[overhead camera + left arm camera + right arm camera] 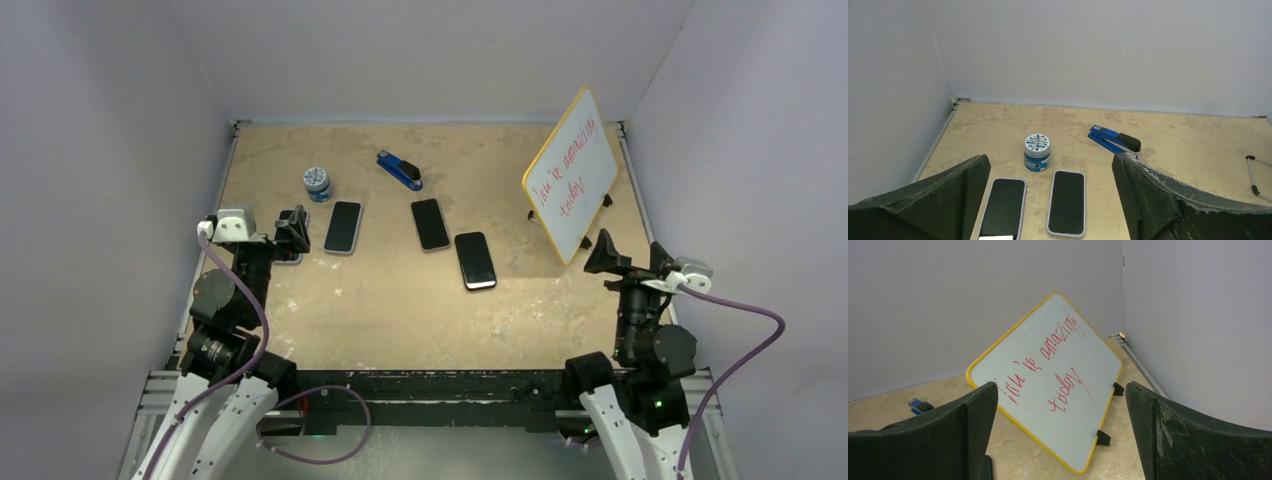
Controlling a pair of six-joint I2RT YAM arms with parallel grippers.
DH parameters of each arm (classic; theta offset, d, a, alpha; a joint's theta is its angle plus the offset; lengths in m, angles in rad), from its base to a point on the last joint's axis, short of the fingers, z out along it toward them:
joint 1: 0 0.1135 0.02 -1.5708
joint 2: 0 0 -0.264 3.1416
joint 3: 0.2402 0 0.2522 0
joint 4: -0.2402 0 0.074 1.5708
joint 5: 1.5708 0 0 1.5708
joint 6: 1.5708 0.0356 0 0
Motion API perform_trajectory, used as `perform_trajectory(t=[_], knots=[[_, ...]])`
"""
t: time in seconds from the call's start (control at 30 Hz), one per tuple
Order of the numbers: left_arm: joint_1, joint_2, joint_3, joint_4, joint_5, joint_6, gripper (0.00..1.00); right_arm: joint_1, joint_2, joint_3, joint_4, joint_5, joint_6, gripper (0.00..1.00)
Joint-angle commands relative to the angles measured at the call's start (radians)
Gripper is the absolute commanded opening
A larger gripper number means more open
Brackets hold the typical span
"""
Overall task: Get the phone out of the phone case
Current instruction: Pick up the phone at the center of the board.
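Spread wide, left hand (1049, 165) hangs above a black-screened, pale-cased phone (1003, 207); right hand (1060, 387) likewise gapes.

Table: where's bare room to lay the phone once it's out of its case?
Bare: the near half of the table, this side of the phones; also the strip behind the stapler. Crowded from jar to whiteboard.

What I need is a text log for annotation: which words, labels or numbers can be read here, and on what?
"is amazing today": red marker on the yellow-framed whiteboard; the word before "is" is not legible.
Blue print on the lid of the small jar: too blurred to read.
The blue stapler and the phone right of the jar: no text visible.
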Motion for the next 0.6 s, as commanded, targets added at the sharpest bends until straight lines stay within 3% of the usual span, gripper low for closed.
perform_trajectory(t=[0.0, 0.57], knots=[[0.007, 0.011, 0.016, 0.027, 0.001, -0.021, 1.00, -0.004, -0.023, 0.012, 0.046, -0.016, -0.012, 0.99], [0.122, 0.151, 0.029, 0.013, 0.041, -0.024, 1.00, -0.001, -0.066, 0.016, 0.021, -0.093, 0.055, 0.99]])
